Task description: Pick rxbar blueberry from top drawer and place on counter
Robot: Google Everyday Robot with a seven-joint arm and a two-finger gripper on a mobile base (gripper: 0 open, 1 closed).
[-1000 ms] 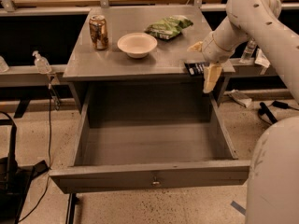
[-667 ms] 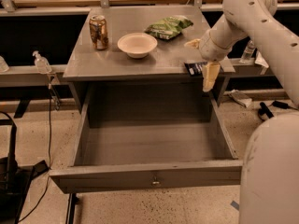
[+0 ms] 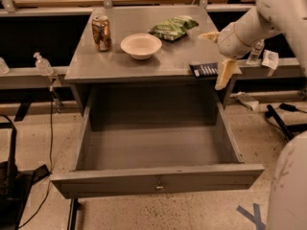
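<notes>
Rxbar blueberry (image 3: 205,70), print unreadable, lies at the counter's (image 3: 144,67) front right corner beside my gripper (image 3: 215,56), jaws apart, empty.

The hand (image 3: 219,56) hangs at the bench's (image 3: 144,66) right front corner, covering the right end of the bar (image 3: 203,70), so whether they touch is hidden. The bar's print is too small to read. The arm (image 3: 268,13) is cut off by the top and right edges, the drawer's (image 3: 153,181) back is lost in shadow under the bench, and the can's (image 3: 101,32) label is too blurred to read.
</notes>
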